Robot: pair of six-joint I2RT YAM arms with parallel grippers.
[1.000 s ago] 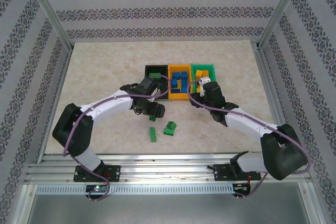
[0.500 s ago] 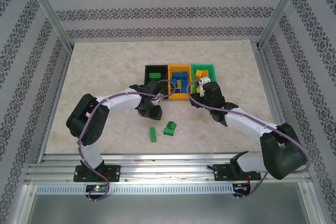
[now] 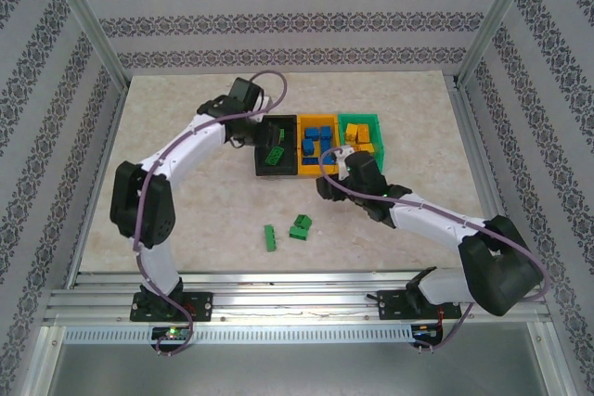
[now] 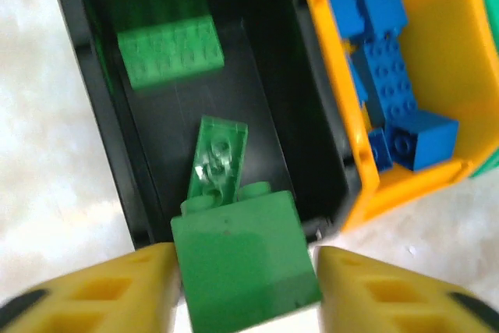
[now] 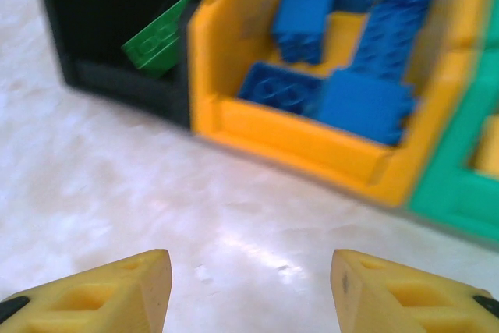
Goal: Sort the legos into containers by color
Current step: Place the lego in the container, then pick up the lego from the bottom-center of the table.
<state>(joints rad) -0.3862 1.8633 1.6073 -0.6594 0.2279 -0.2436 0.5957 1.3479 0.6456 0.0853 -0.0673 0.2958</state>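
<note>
Green brick [image 4: 242, 261] clamped in left hand [image 4: 245, 253] over black bin [image 4: 265, 99] (near its edge); right hand [image 5: 248, 263] open, empty

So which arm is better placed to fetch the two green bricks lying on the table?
Right. The right fingers stand open and empty, nearer those bricks; the left fingers hold a green brick at the black bin.
</note>
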